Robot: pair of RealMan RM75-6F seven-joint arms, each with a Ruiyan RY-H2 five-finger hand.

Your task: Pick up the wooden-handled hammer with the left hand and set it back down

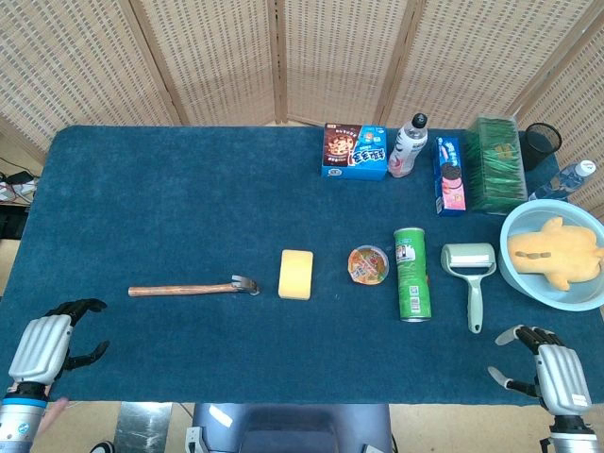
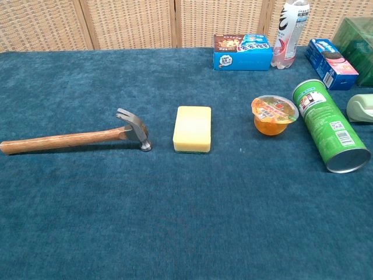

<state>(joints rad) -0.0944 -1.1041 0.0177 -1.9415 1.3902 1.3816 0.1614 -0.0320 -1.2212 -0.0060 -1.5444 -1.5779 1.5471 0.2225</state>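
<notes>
The wooden-handled hammer (image 1: 193,288) lies flat on the blue cloth, handle pointing left and metal head to the right; the chest view shows the hammer (image 2: 76,139) the same way. My left hand (image 1: 52,344) hovers at the table's front left corner, well below and left of the handle end, fingers apart and holding nothing. My right hand (image 1: 547,363) sits at the front right corner, fingers spread and empty. Neither hand appears in the chest view.
A yellow sponge (image 1: 296,274) lies just right of the hammer head. Further right are a jelly cup (image 1: 368,264), a green can (image 1: 411,274) and a lint roller (image 1: 469,274). Boxes, bottles and a bowl (image 1: 578,294) with a yellow toy line the back right.
</notes>
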